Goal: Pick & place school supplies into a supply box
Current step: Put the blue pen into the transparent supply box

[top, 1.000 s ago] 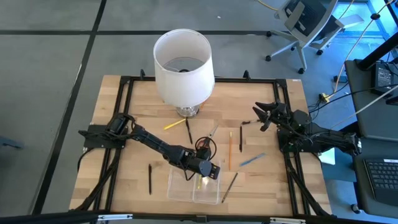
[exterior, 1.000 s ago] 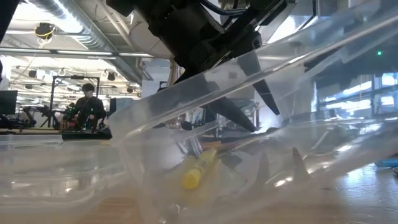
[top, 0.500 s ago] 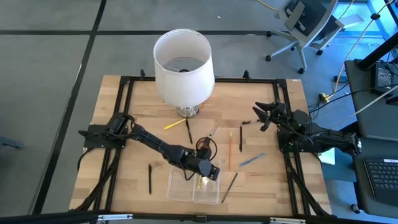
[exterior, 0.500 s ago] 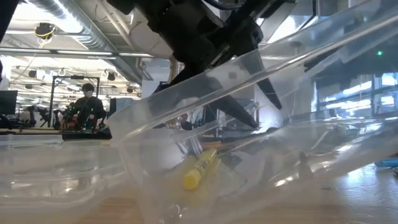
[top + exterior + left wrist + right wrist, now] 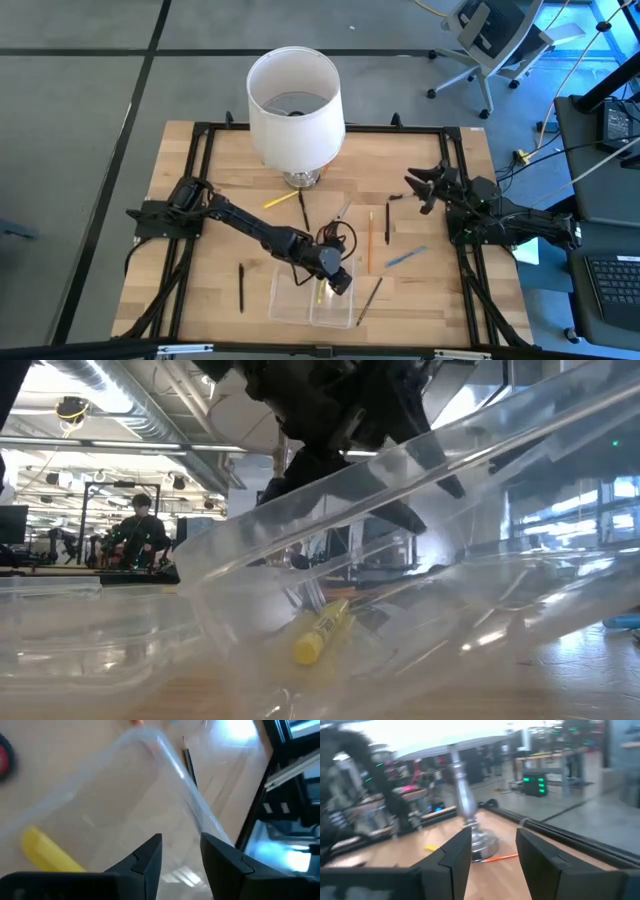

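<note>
The clear supply box (image 5: 312, 300) lies at the table's near middle. A yellow marker (image 5: 320, 292) lies flat on its floor and also shows in the low view (image 5: 318, 635) and the left wrist view (image 5: 50, 854). My left gripper (image 5: 340, 281) hovers open and empty over the box's far right part; its fingers (image 5: 145, 857) point down into the box. Red-handled scissors (image 5: 330, 236) lie just beyond the box. My right gripper (image 5: 420, 190) waits open and empty at the table's far right.
A white lampshade (image 5: 295, 105) on a metal base (image 5: 302, 179) stands at the far middle. Loose on the table are a yellow pencil (image 5: 278, 200), a black pen (image 5: 240, 285), an orange pencil (image 5: 369, 240), a blue pen (image 5: 405, 257) and a brown pencil (image 5: 370, 295).
My left gripper has risen a little above the box, staying open. The yellow marker has settled flat on the box's floor.
</note>
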